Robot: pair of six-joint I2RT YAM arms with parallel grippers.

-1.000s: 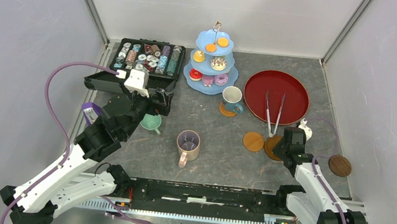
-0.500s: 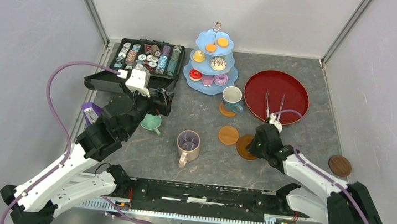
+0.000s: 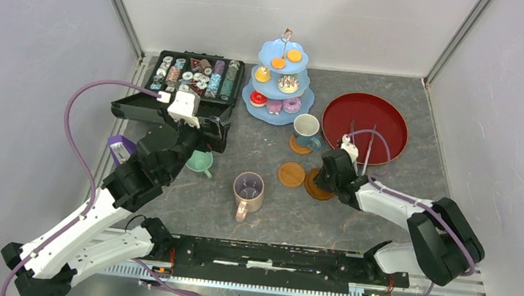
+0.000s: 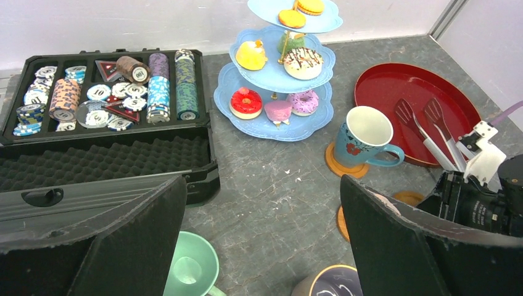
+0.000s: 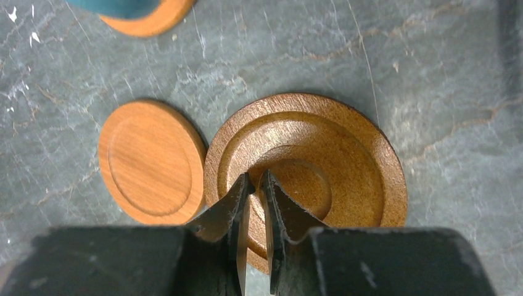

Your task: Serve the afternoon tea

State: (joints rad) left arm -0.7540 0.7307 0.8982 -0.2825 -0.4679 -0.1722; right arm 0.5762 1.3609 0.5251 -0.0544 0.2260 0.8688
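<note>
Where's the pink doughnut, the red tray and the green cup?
pink doughnut [image 4: 306,108]: left wrist view, front of its icing ring.
red tray [image 3: 394,118]: top view, bare red floor on its right side.
green cup [image 4: 188,268]: left wrist view, inside bottom of the cup.

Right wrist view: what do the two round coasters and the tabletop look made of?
Larger coaster: apparently wood, dark brown with a slight sheen; grain streaks and turned, stepped rings show. Smaller coaster: lighter orange-brown wood, matte, with fine straight grain and a shallow recessed centre. Tabletop: grey with pale veins, stone-like, though possibly a printed laminate.
</note>
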